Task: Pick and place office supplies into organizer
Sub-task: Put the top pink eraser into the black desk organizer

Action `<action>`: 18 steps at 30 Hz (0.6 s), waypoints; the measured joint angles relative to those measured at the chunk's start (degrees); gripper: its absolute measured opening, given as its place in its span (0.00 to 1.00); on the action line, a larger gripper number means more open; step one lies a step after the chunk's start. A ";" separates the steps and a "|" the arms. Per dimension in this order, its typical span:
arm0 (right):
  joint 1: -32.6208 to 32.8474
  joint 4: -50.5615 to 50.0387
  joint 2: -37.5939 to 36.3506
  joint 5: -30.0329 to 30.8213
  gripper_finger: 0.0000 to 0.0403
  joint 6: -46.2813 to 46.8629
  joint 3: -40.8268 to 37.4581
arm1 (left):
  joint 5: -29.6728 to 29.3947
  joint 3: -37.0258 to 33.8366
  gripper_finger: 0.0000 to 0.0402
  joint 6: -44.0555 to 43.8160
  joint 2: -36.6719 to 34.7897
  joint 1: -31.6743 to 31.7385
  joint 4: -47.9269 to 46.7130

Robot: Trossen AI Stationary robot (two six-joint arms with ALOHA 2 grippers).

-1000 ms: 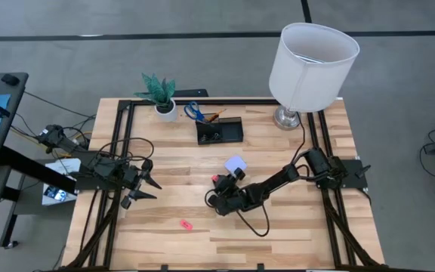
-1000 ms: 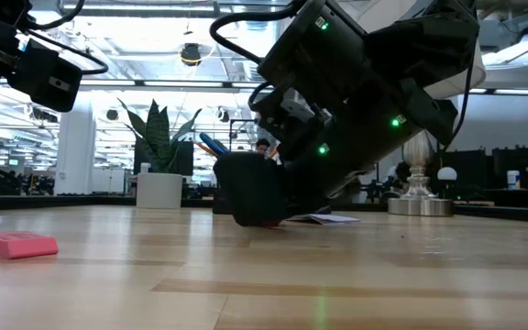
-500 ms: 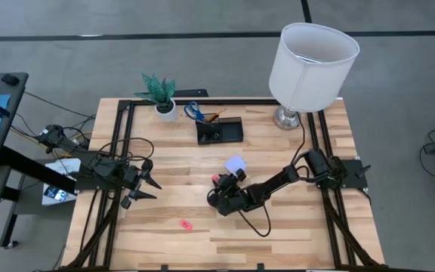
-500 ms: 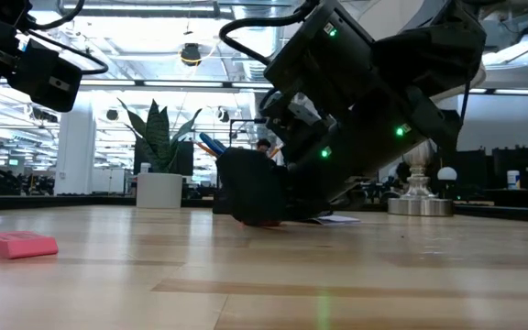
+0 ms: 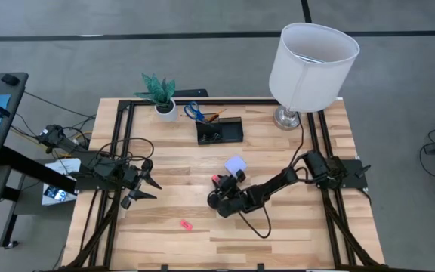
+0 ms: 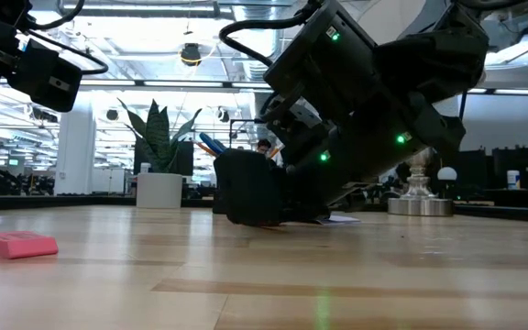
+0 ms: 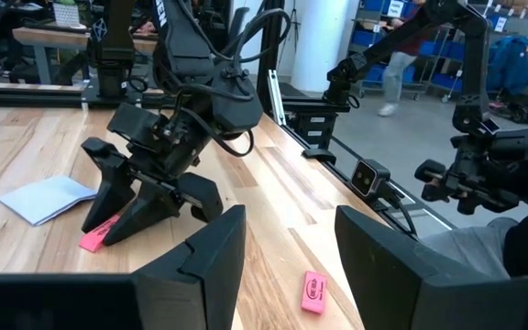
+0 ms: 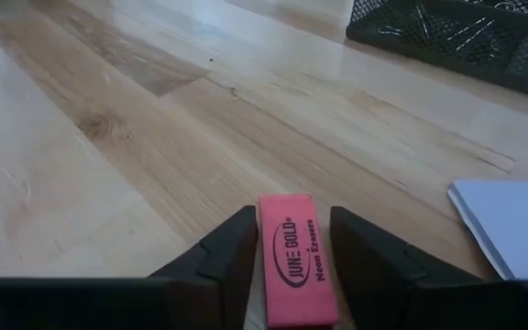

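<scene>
At the left of the table (image 5: 293, 234) the left gripper (image 5: 143, 189) waits above the wood with its fingers partly open and nothing between them; near it, toward the front edge, a second pink eraser (image 5: 185, 224) lies flat and alone, well apart from everything else; further right, mid-table, the right gripper (image 5: 219, 186) is down at the surface, its fingers (image 8: 223, 252) brought in on either side of a pink eraser (image 8: 293, 259), which lies flat on the wood; the pads look to be touching or nearly touching its long edges, though whether they have a firm hold I cannot tell; the lavender note pad (image 5: 236, 164) lies just beside that gripper, on its far side; the black organizer (image 5: 219, 132) sits toward the back edge, with the blue-handled scissors (image 5: 193, 112) standing in it, next to the white plant pot (image 5: 166, 111). The eraser is likely light, a little rubbery and grippy rather than slick, and not fragile; squeezing it across its narrow width at mid-length should keep it from twisting.
</scene>
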 joint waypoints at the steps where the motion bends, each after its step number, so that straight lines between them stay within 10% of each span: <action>1: 0.04 0.52 0.36 0.55 0.33 0.11 0.00 | 0.00 -0.01 0.41 0.00 0.00 0.02 0.00; 18: 0.09 2.38 0.65 1.35 0.24 -1.63 -0.04 | 0.04 -0.01 0.41 0.00 0.00 0.00 0.00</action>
